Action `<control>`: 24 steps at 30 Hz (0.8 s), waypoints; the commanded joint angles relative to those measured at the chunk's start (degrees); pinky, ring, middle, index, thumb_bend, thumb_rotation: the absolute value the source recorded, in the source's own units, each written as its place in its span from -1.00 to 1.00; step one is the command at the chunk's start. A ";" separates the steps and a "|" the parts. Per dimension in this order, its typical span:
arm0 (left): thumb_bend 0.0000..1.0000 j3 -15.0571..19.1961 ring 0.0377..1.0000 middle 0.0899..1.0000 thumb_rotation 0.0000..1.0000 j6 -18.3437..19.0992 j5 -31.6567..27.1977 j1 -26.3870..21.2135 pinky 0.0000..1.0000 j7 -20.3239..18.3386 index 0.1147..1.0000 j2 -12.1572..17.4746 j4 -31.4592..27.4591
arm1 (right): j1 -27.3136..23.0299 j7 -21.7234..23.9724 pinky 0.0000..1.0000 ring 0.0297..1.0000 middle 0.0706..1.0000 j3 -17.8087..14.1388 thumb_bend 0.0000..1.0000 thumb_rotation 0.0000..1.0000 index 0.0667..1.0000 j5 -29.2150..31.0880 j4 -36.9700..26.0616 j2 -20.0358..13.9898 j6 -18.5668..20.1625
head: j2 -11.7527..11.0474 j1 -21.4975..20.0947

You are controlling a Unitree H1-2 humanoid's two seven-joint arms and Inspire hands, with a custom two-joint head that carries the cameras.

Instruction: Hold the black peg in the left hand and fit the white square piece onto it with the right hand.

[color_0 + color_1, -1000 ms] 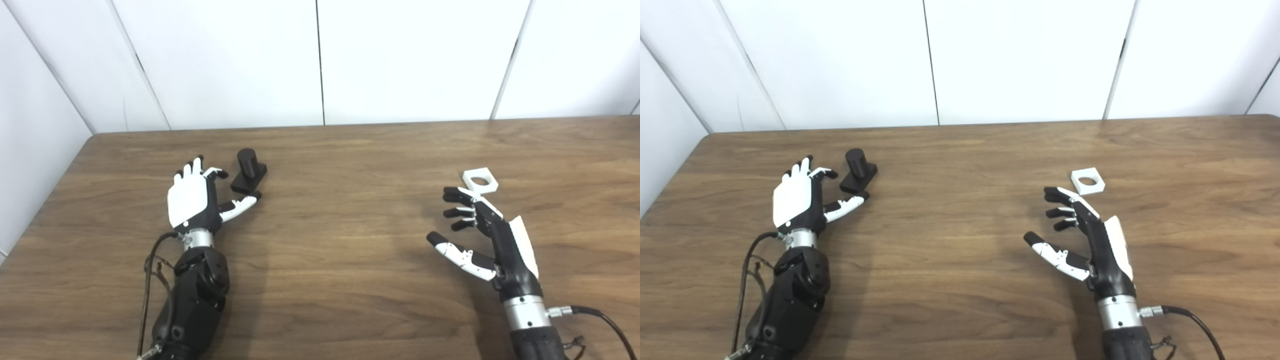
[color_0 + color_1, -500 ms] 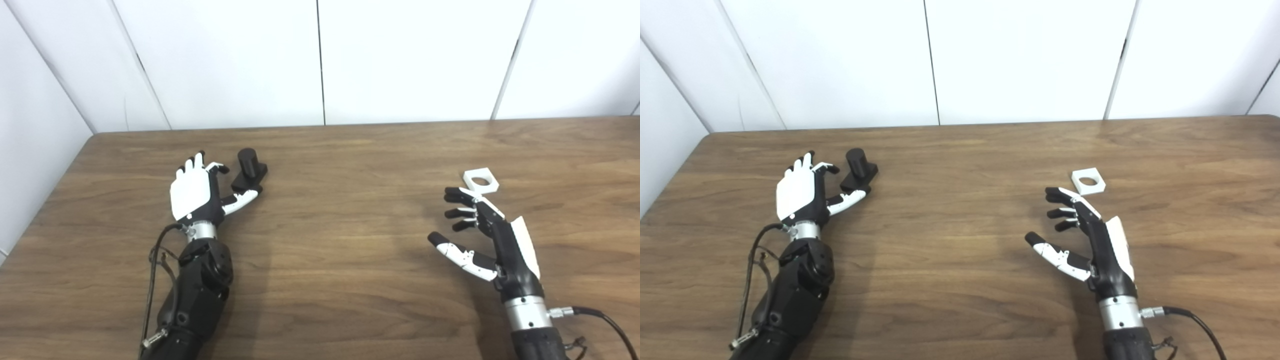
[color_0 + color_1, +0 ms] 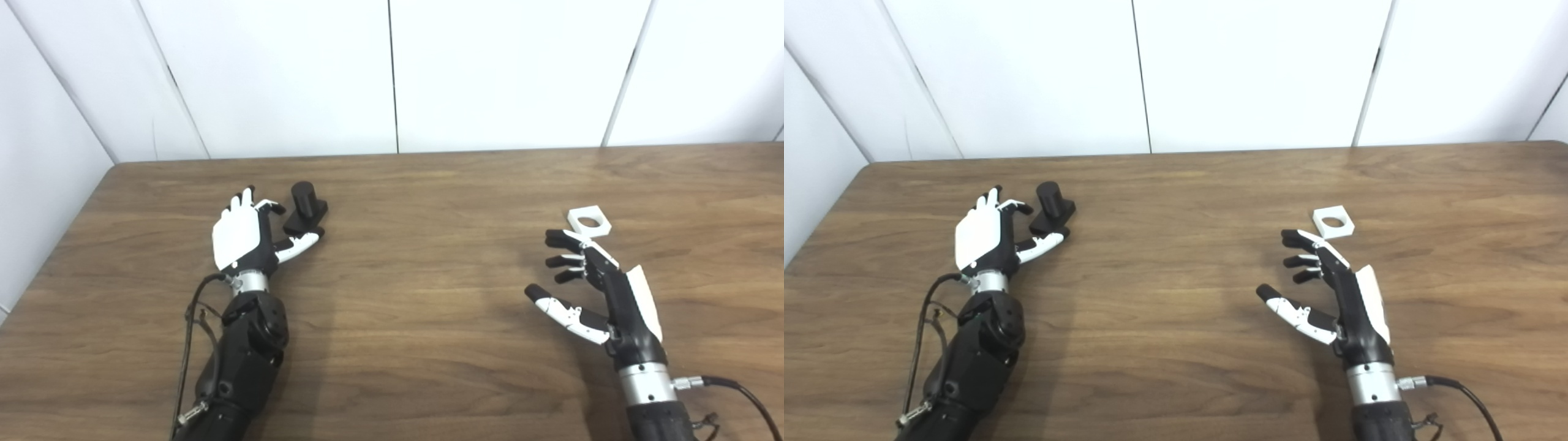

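The wooden table [image 3: 429,343] carries a black peg [image 3: 304,208] (upright) and white square piece [image 3: 588,222].

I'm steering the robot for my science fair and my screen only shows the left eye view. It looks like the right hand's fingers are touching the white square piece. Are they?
Observer: It doesn't look like it. In the right eye view the fingers of the right hand stop just short of the white square piece, which lies flat on the table. The hand is open.
Operator: Okay! Does the table end soon on that side? My picture cuts it off.
Observer: The right eye view shows the table's far right corner, well to the right of the piece.
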 commanded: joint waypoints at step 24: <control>0.05 0.16 0.91 0.76 -0.86 -4.93 -3.87 -1.21 0.97 3.15 -0.16 0.17 0.93 | 1.24 -0.53 0.09 0.31 0.50 -0.91 0.20 -0.21 0.50 0.43 -2.04 0.66 0.62 | 0.29 -0.24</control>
